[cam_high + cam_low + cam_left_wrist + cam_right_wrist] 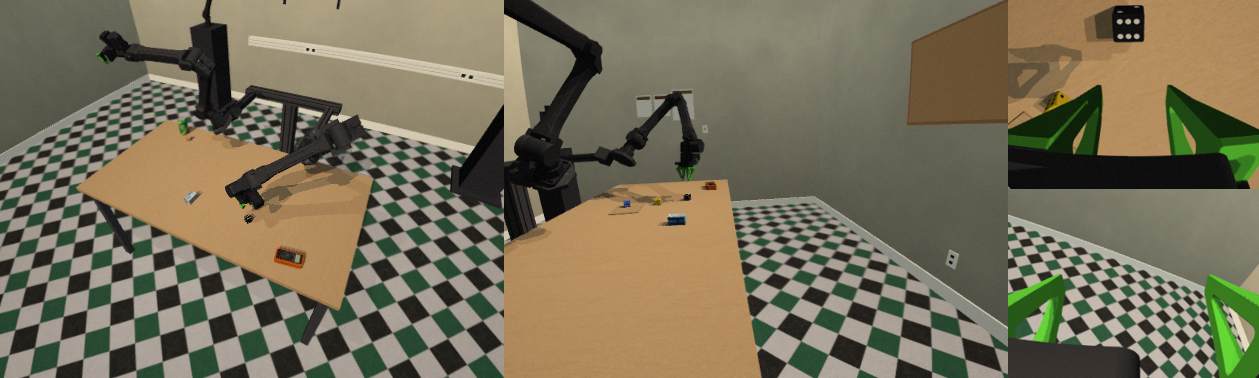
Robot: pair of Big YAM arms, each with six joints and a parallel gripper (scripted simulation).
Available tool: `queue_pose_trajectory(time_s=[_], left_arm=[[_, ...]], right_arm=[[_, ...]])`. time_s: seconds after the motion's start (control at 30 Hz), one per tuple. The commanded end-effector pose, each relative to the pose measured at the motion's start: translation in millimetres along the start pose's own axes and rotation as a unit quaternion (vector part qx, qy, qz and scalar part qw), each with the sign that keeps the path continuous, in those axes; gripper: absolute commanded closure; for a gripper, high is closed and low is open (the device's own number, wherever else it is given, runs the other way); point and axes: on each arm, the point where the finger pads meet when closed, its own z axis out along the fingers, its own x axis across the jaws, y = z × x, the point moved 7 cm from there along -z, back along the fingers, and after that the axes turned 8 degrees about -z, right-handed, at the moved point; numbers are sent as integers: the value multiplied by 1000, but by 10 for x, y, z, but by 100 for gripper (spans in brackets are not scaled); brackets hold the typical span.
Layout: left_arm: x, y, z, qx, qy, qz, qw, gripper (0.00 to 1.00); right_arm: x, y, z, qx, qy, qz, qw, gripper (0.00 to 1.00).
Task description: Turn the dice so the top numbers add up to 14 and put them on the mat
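Turning stage, apparently: the left gripper (243, 206) (686, 178) (1133, 93), fingers partly spread and holding nothing, hovers above the tabletop (165, 165) (654, 300) (1176, 55), the black die (248, 219) (687, 197) (1128, 29) beyond its tips, off the mat (624, 211) (1023, 116); next calls for realigning, then regrasping.

Six and two on black die (248, 219) (687, 197) (1128, 25)

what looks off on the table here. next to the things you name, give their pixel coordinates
The black die (248, 219) (687, 197) (1128, 29) and yellow die (657, 201) (1058, 101) sit off the mat (624, 210). Nothing appears spilled or damaged.
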Motion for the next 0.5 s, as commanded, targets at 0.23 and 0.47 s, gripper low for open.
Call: queue_pose_trajectory(time_s=[0.23,0.47], left_arm=[[-48,-109,-104,-55,-22,-64,996,0],[-31,-247,-187,-52,-32,-49,997,0]], right_arm=[[-50,177,-90,-26,-7,4,1000,0],[-50,177,-90,-26,-7,4,1000,0]])
